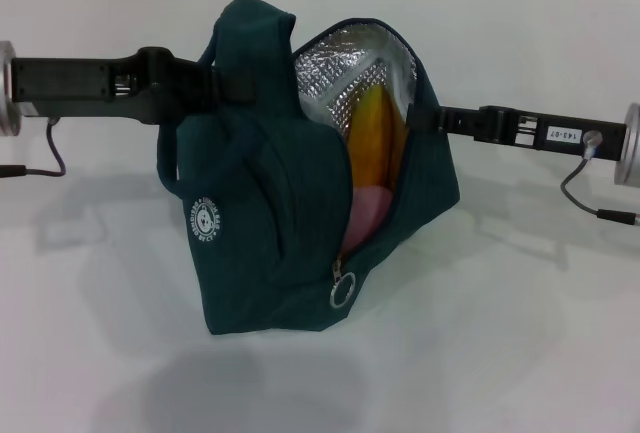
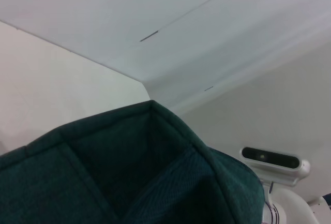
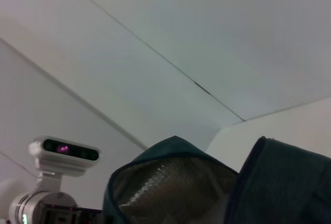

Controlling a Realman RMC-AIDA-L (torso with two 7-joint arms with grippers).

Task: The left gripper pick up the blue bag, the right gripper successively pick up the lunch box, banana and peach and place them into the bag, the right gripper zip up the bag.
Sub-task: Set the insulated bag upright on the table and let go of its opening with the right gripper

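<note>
The dark teal-blue fabric bag [image 1: 270, 223] with silver foil lining is stood near the middle of the white table [image 1: 520, 333], mouth unzipped. The yellow-orange banana [image 1: 372, 138] and pink peach [image 1: 362, 215] are seen inside it. The bag's upper left side is clamped by the black left gripper [image 1: 218, 88]. The black right gripper [image 1: 418, 115] is held at the bag's right rim; its opening cannot be told.

Teal bag [image 1: 270, 203], silver quilted lining [image 1: 345, 73]
</note>
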